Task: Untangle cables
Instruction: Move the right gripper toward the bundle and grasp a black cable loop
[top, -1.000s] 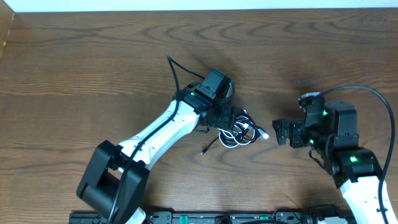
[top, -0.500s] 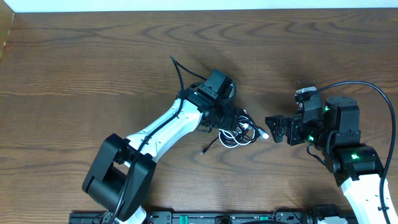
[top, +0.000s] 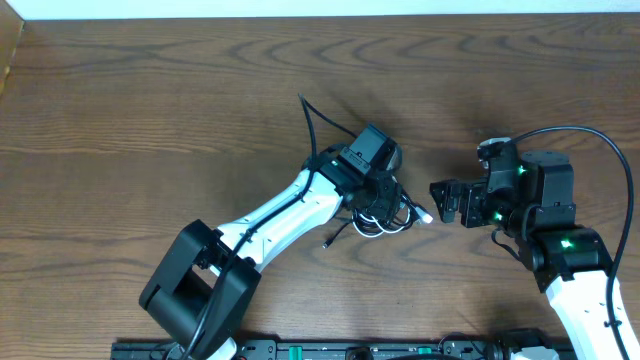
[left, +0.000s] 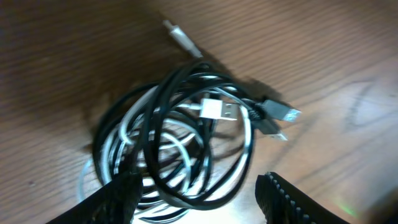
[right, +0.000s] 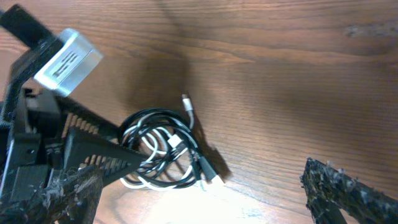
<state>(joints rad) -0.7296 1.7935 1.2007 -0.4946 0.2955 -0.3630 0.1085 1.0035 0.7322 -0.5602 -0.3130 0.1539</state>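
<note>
On the worktop (top: 150, 100), between my left tool's (left: 199, 186) spread fingers, the cables (left: 186, 137) lie coiled in one knot: one white, the black ones too overlapped to count. My right tool (top: 440, 200) hangs open just beside them, gripping nothing.

Dark wood-grain table (top: 140, 110) carrying a single tangled coil of cables (top: 385, 218).
The coil lies near the table's middle, with black cables (left: 163, 99) looped through a white cable (left: 247, 140). A white USB plug (left: 214, 111) sits inside the loops. A slim white connector (left: 180, 38) pokes out onto bare wood, a black plug (left: 280, 114) with a metal tip lies at the coil's edge, and one black end (top: 335, 236) trails toward the front.
</note>
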